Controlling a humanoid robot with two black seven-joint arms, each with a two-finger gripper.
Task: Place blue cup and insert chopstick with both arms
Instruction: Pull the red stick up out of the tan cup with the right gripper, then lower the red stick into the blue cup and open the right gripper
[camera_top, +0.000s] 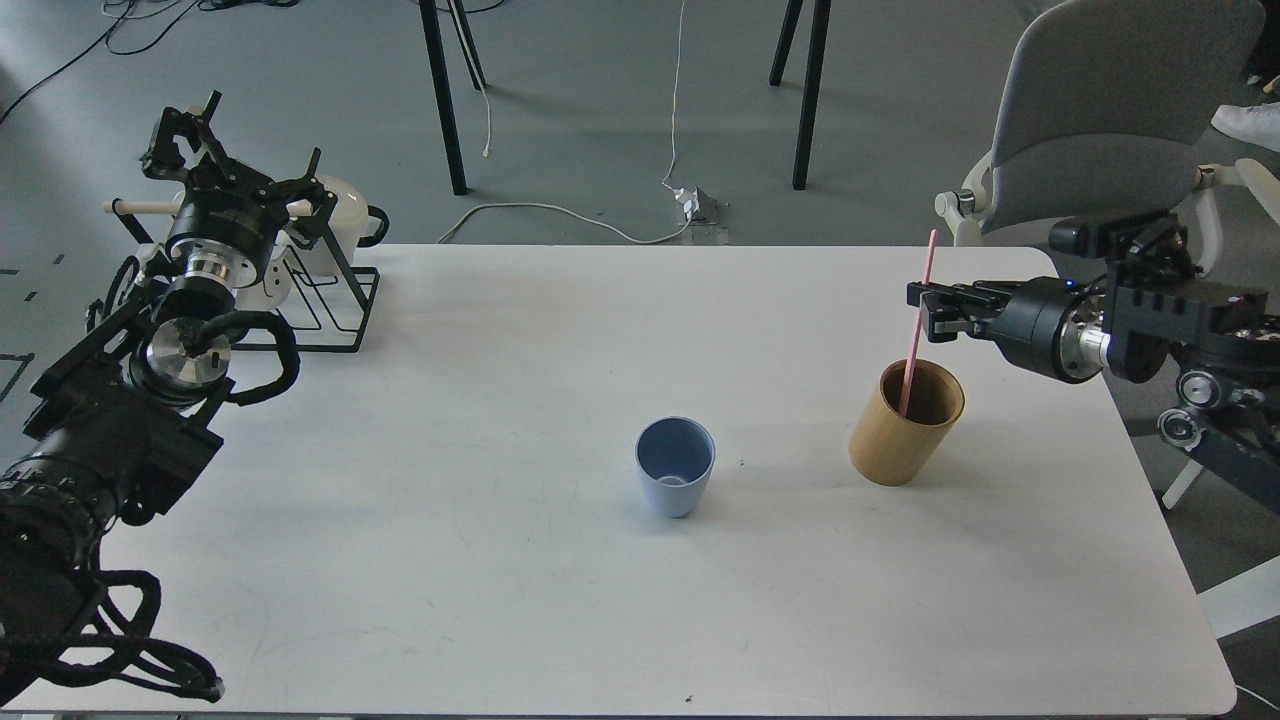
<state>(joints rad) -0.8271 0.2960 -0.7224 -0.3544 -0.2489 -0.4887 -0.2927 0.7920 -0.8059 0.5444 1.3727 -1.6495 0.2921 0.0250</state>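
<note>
One small matte pale grey-blue cup (675, 466), tapered, handleless, stands upright mid-way across the smooth white table (500, 600). One thin straight pink chopstick (917, 325) leans in one tan bamboo cylinder (905, 422) nearby, right gripper (925, 308) pinching it mid-length. Left gripper (185, 135) hangs spread wide above the black wire rack (335, 305), holding nothing.

No legible text, label, brand, number or sign appears on any object, near or far, left or right.
</note>
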